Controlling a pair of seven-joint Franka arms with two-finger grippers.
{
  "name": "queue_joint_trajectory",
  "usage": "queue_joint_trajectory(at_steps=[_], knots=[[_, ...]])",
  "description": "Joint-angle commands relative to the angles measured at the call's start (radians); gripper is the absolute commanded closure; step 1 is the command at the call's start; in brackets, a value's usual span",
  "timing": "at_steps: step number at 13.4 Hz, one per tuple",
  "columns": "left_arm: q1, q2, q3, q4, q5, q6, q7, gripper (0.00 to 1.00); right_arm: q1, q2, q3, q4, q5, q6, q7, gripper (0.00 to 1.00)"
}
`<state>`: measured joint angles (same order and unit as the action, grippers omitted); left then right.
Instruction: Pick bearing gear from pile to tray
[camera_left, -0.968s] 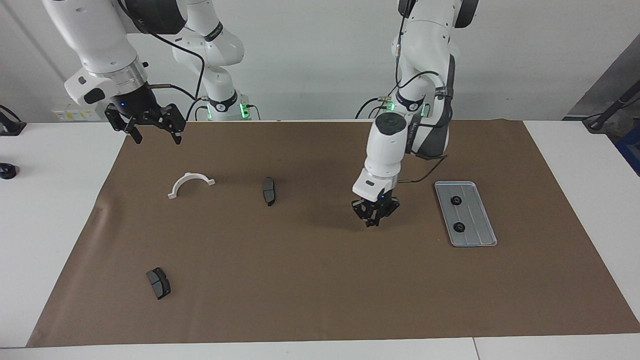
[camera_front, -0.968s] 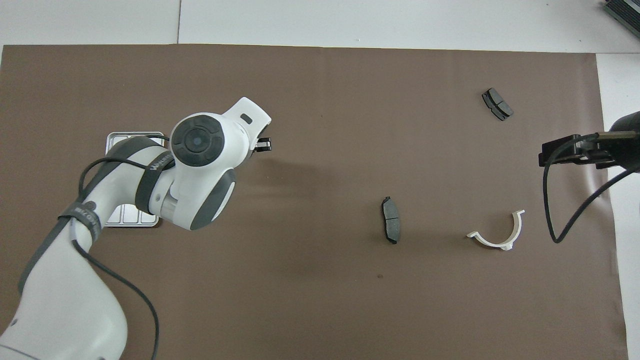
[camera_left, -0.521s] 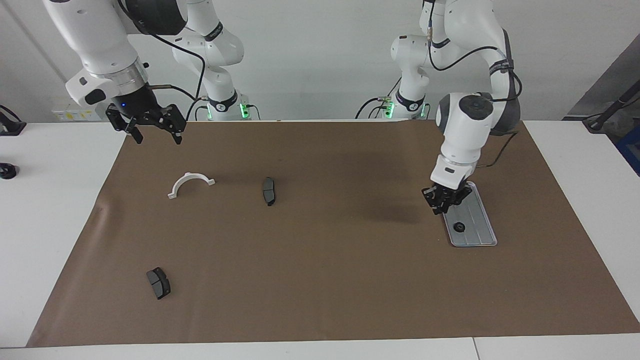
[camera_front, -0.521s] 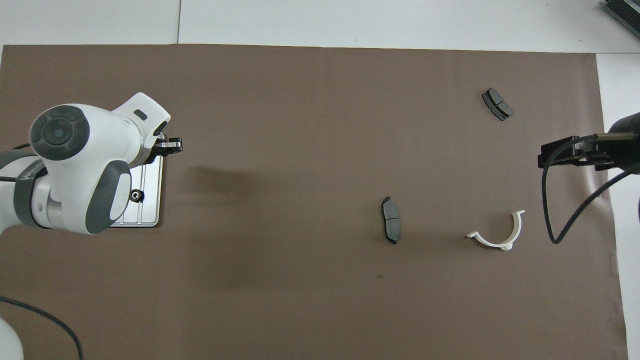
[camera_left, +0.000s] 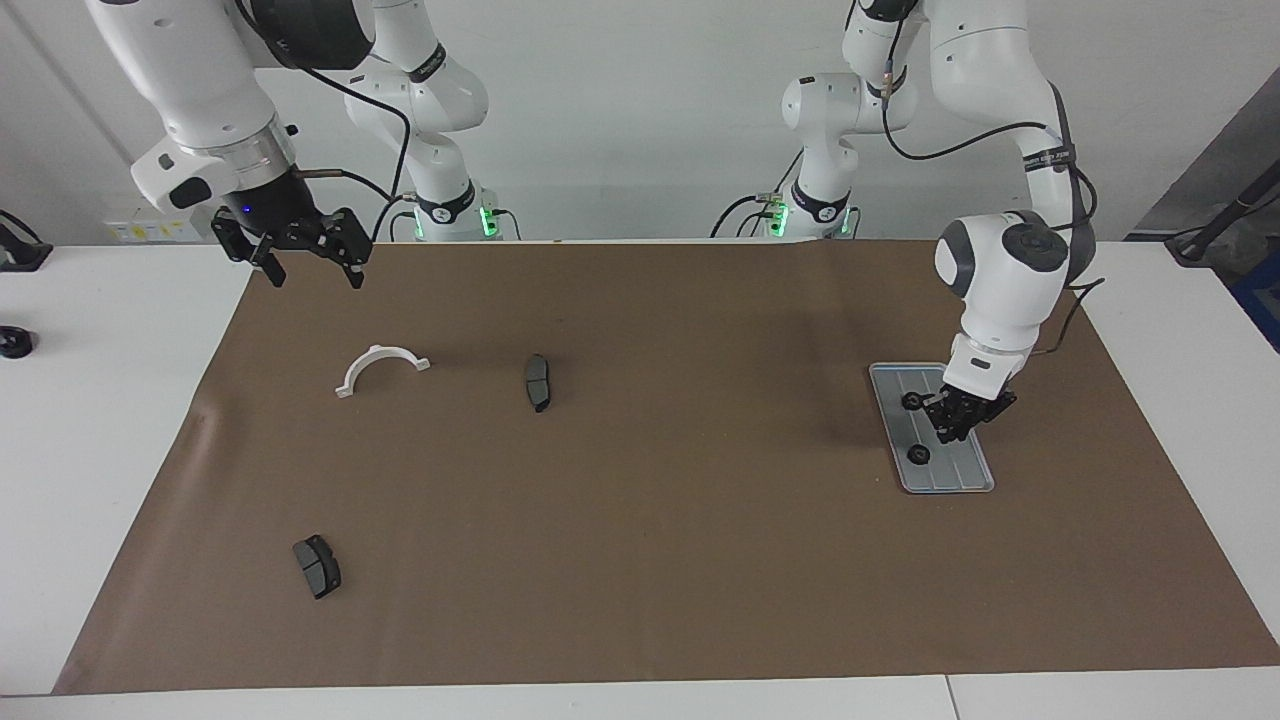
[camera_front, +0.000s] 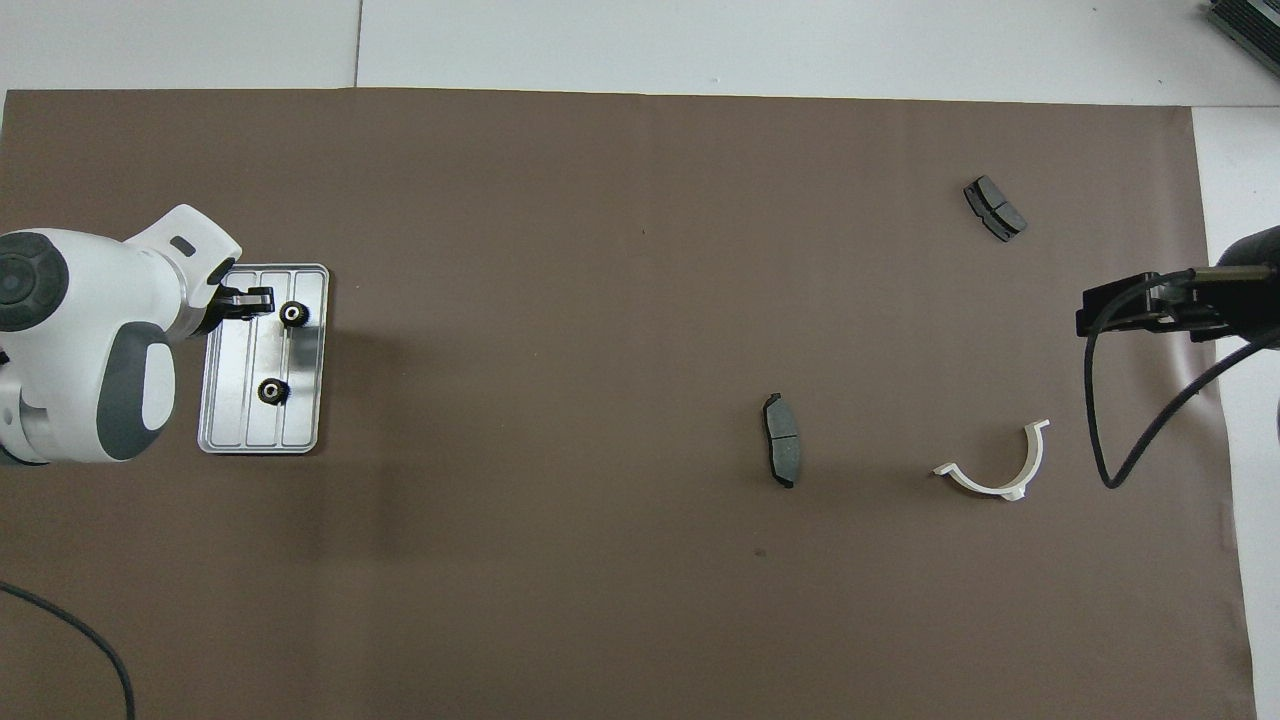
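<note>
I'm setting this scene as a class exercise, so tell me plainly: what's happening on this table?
The left gripper, shut, hangs over the silver tray at the left arm's end of the brown mat; whether it carries a part cannot be seen. Two black gears lie in the tray. The right gripper waits, open, above the mat's right edge. A white half-ring bracket and two brake pads lie on the mat.
</note>
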<state>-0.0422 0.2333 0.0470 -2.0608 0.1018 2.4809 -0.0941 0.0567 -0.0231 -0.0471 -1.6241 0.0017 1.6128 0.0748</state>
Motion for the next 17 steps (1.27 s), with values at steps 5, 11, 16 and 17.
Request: queue_joint_trajectory(at_steps=[5,11,16,17], knots=[[0.022,0.003,-0.012,-0.061,-0.001,0.047,0.046,0.0,-0.018,-0.028,0.015,-0.028,-0.006,-0.011,0.017,0.0],[0.03,-0.127,-0.01,-0.033,-0.001,-0.124,0.091,0.0,-0.018,-0.028,0.013,-0.028,-0.006,-0.011,0.017,0.0],[0.027,-0.239,-0.016,0.141,-0.001,-0.439,0.106,0.0,-0.018,-0.028,0.013,-0.028,-0.006,-0.011,0.017,0.0],[0.028,-0.25,-0.016,0.175,-0.002,-0.479,0.146,0.0,-0.018,-0.028,0.015,-0.028,-0.006,-0.01,0.017,0.0]])
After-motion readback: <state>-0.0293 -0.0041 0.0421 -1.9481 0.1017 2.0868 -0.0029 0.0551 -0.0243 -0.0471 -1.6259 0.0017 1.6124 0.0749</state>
